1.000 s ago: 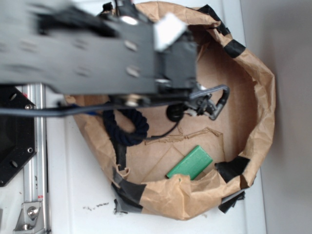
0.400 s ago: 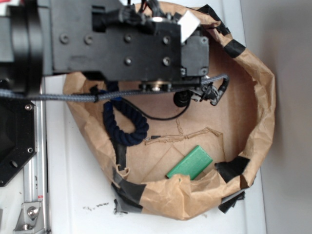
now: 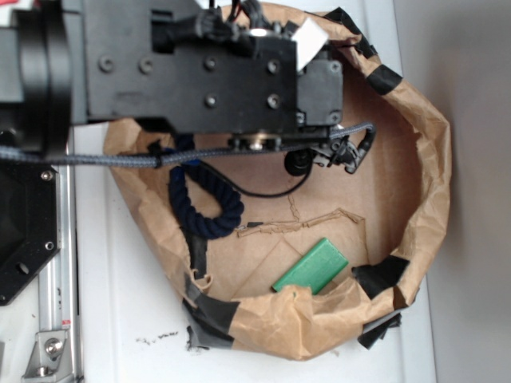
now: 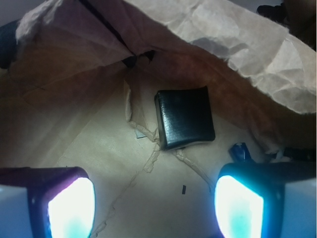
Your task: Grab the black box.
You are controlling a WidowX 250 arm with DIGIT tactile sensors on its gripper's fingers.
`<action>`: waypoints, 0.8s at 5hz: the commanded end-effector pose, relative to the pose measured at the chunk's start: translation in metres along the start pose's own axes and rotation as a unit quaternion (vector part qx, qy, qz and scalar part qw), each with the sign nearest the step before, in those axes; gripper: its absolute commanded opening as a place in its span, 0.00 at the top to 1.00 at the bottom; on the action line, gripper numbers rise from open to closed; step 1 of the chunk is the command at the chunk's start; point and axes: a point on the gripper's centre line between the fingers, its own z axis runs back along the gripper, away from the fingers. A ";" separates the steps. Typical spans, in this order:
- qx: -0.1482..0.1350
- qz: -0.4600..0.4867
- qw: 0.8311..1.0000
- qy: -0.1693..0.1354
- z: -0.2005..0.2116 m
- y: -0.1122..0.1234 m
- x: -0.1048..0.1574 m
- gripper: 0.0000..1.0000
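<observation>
Exterior view: white counter point(image 3: 136, 319) under everything, with a metal rail point(image 3: 57, 263) along its left edge. Next in size, a crumpled brown paper bag point(image 3: 431, 199) lying open with rolled-down walls patched by black tape point(image 3: 209, 313). Over the bag's upper left, the black robot arm point(image 3: 200, 76), blocking much of the interior, with a braided cable point(image 3: 120, 159) running leftward from it. Below the arm, a dark blue rope point(image 3: 209, 209) curled in a loop on the bag floor. Near the lower wall, a flat green block point(image 3: 313, 266), tilted, well apart from the arm. Wrist view: same bag's paper wall point(image 4: 223, 44) rising behind and to the right, creased floor below. Black box point(image 4: 184, 118) resting flat on the bag floor near the back wall, glossy, squarish with rounded edges, turned slightly, free of any contact. Tool point(image 4: 156, 206) at the bottom of this view, spread wide, its two fingers point(image 4: 70, 208) glowing bright at left and right with bare paper between them, nothing pinched. Box ahead of the tool and between the lines of the two fingers, closer to the right one, clearly apart from both. Small blue bit point(image 4: 240, 150) just above the right finger, too unclear to identify.
</observation>
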 end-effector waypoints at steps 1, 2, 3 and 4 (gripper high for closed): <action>-0.011 -0.031 0.999 -0.018 -0.039 0.020 0.021 0.00; -0.013 -0.036 0.999 -0.009 -0.043 0.027 0.028 0.00; -0.019 -0.022 0.999 -0.032 -0.031 0.039 0.033 0.00; -0.006 -0.029 0.999 -0.043 -0.030 0.042 0.029 0.00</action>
